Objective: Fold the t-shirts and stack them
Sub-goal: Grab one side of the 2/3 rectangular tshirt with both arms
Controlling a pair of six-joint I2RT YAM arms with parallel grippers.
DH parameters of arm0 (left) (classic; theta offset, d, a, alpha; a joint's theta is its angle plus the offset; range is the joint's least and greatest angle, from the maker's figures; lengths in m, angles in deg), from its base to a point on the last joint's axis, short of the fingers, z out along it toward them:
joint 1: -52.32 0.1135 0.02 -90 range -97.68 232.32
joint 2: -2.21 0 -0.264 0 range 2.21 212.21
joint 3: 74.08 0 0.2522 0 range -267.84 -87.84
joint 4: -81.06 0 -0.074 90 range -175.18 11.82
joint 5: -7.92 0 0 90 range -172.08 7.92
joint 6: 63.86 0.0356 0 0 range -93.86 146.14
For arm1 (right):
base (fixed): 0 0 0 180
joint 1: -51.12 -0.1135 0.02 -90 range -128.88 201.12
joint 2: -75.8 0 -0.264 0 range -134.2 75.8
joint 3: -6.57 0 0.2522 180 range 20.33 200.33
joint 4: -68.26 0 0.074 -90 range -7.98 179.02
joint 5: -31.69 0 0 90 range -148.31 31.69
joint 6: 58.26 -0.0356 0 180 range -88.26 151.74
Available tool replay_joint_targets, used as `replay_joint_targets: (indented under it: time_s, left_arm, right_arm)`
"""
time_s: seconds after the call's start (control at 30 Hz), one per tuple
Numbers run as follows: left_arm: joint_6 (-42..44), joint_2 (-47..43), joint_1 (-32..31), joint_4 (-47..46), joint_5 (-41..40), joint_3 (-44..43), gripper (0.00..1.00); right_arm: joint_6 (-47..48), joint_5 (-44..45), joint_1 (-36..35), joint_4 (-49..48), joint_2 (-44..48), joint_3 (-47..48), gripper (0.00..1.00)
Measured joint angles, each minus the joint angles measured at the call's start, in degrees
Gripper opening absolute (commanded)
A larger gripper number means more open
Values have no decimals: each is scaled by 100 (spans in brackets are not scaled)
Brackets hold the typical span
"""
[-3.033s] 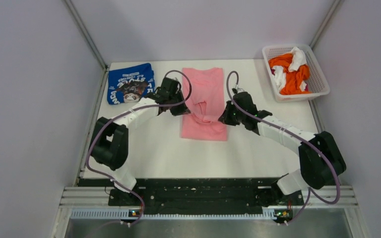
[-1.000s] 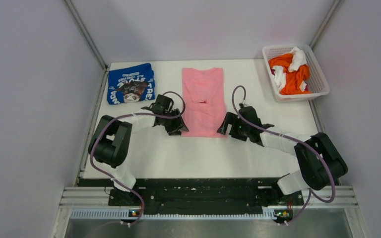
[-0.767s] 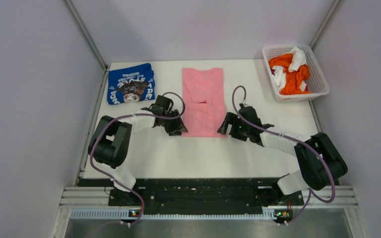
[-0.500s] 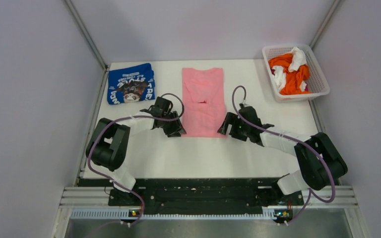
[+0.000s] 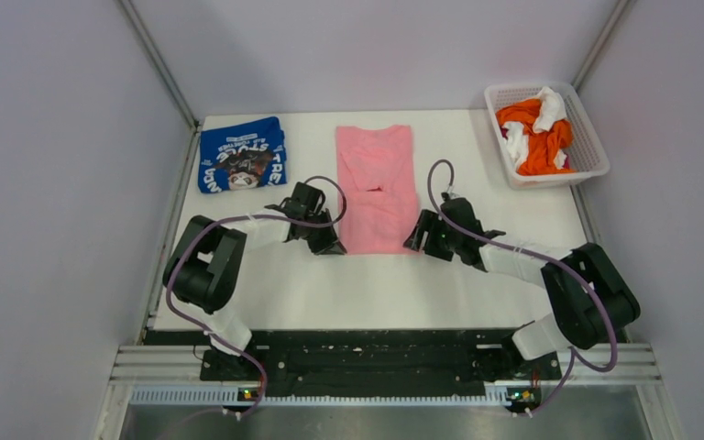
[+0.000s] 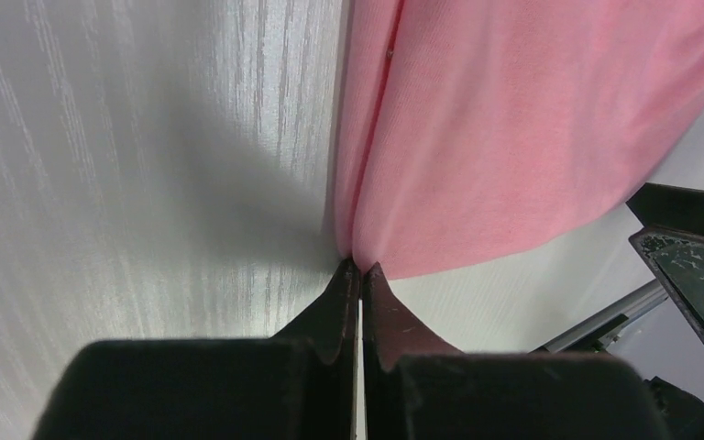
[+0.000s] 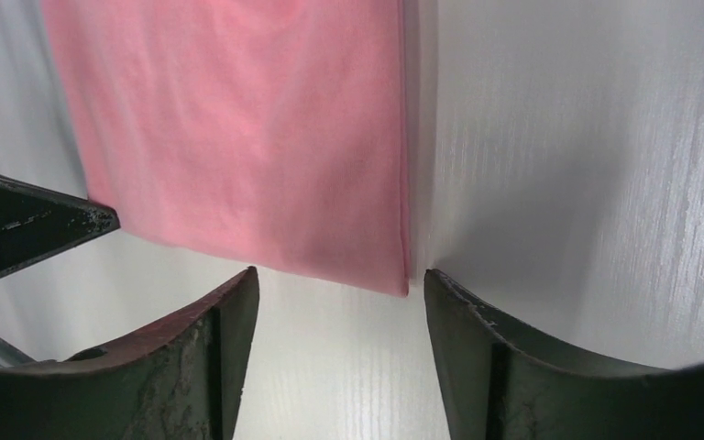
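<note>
The pink t-shirt (image 5: pixel 376 188) lies flat in a long folded strip at the table's middle. The blue t-shirt (image 5: pixel 241 154) rests folded at the back left, with no gripper near it. My left gripper (image 5: pixel 330 246) sits low at the pink shirt's near left corner. In the left wrist view its tips (image 6: pixel 359 266) are shut on the very edge of the pink cloth (image 6: pixel 513 119). My right gripper (image 5: pixel 414 240) is at the near right corner. It stands open (image 7: pixel 341 273), and the corner of the pink shirt (image 7: pixel 238 137) lies between its fingertips, close to the right finger (image 7: pixel 458 302).
A white lattice basket (image 5: pixel 596 156) at the back right holds orange and white clothes (image 5: pixel 536 128). Grey walls close in the table on the left, back and right. Bare white tabletop (image 5: pixel 376 293) lies between the shirt and the arm bases.
My left gripper has shut on the pink shirt's near left corner. My right gripper's jaws have narrowed a little around the near right corner. Both arms have moved down.
</note>
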State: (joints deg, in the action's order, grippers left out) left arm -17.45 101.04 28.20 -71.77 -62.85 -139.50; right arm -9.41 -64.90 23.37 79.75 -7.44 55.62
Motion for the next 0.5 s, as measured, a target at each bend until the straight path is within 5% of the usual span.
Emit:
replay_joint_targets:
  time_s: [0.5]
  left_arm:
    - [-22,-79,-13,-439,107,249,0]
  right_arm:
    - [2,179,-28,-374,-424,-7,0]
